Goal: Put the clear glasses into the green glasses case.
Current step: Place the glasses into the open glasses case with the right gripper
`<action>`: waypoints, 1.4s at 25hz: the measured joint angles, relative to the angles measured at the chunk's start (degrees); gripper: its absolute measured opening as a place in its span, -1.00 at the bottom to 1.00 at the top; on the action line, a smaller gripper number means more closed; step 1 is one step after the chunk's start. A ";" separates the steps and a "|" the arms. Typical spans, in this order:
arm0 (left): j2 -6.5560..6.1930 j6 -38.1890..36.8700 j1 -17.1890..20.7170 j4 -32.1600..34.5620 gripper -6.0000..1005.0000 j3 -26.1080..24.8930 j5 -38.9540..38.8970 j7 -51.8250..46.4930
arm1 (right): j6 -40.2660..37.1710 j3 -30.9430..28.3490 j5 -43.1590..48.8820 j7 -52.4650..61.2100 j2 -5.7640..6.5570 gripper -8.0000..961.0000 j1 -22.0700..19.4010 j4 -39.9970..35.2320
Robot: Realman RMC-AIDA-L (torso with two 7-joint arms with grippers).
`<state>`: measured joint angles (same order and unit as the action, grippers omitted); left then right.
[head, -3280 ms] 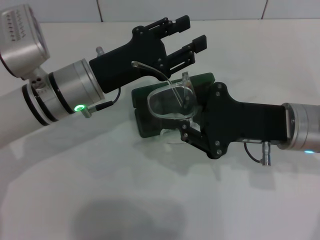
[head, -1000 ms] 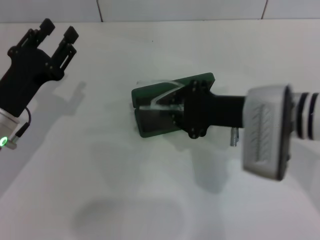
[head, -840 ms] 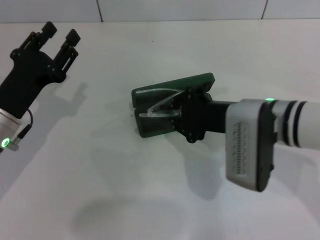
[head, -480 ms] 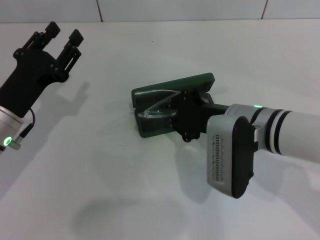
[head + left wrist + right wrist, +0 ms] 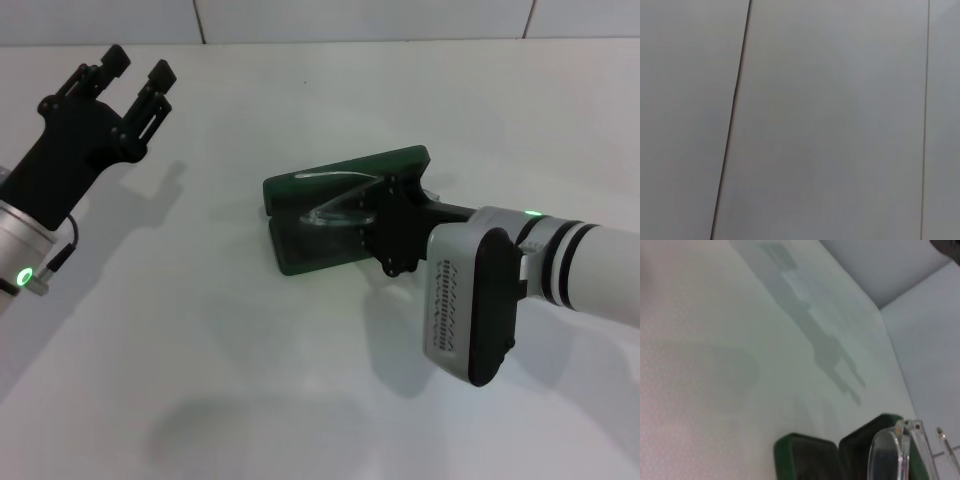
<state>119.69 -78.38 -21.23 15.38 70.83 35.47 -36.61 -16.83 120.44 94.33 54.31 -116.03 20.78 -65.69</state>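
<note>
Held in the right claw over the green glasses case [image 5: 300, 235], the clear glasses [image 5: 335, 210].

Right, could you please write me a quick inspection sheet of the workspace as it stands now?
Surface: white table, bare around the case.
Job's things: green glasses case lies open; clear glasses sit over its opening, held in the right claw.
Clutter: nothing seen.
Grippers: right claw is at the case, fingers hidden; left claw is open, empty, off to the left.
Cables: short black lead at the left wrist.
Surroundings: tiled wall behind.
</note>
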 joint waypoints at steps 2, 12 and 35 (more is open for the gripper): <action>0.02 0.44 -0.38 0.00 0.16 0.06 0.09 -0.16 | 0.04 0.00 0.08 0.65 -0.04 -0.71 0.27 0.81; 0.02 0.75 -0.74 -0.13 0.16 0.17 0.22 -0.28 | 1.67 0.32 -0.03 2.84 -0.16 -0.71 0.27 2.03; -0.07 0.68 -0.66 -0.88 0.16 0.19 0.21 -0.23 | -31.54 -18.89 0.35 12.79 0.39 0.23 0.29 0.34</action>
<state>119.62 -77.70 -21.89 14.50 71.01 35.68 -36.84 -48.37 101.56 94.69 67.10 -115.64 21.07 -65.35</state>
